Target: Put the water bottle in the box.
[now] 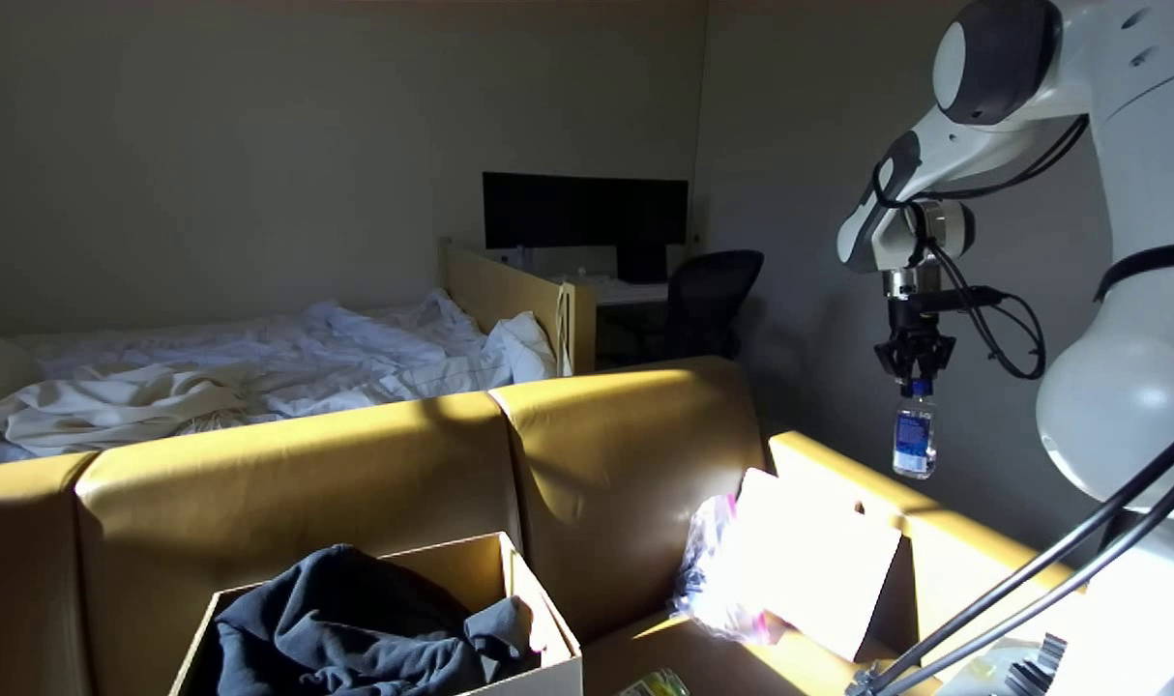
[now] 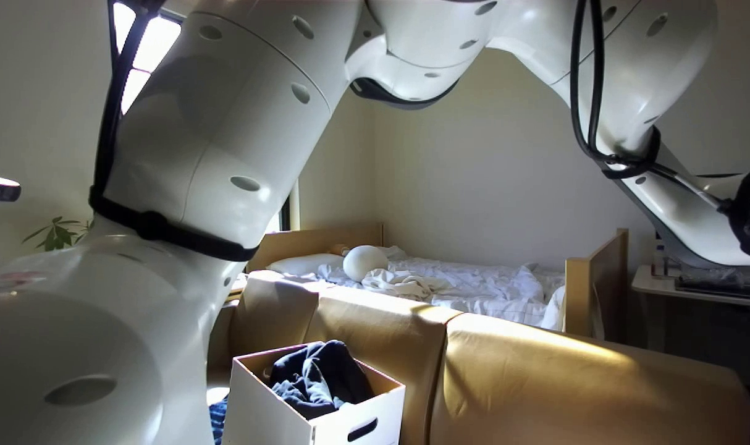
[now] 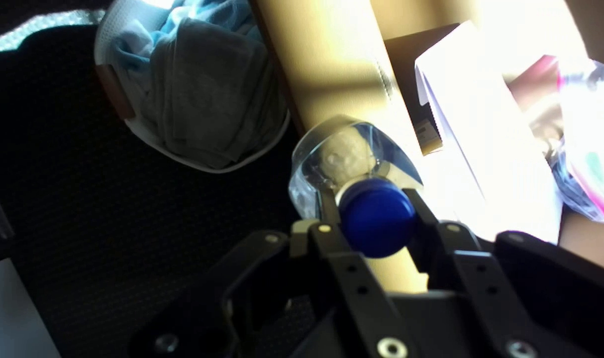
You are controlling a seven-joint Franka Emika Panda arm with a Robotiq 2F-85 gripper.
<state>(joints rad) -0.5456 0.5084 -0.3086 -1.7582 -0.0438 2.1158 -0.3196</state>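
No counter in view, so: the water bottle (image 1: 914,445) is held upright in midair near the sofa arm's (image 3: 327,59) outer edge, its blue cap (image 3: 376,219) pinched by the mostly closed gripper (image 3: 372,204). Probably light, slick and squeezable, so best gripped by that stiff cap.

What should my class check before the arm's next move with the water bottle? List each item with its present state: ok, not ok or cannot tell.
1. Gripper shut on the water bottle at its blue cap end: ok.
2. Bottle hanging roughly upright, apart from the sofa: ok.
3. Bottle above the box: not ok; in an exterior view it hangs well off to one side.
4. Box top open, no lid across it: ok in both exterior views.
5. Room for the bottle inside: cannot tell; dark fabric fills much of the box and the floor is not seen.
6. Cap screwed tight: cannot tell.
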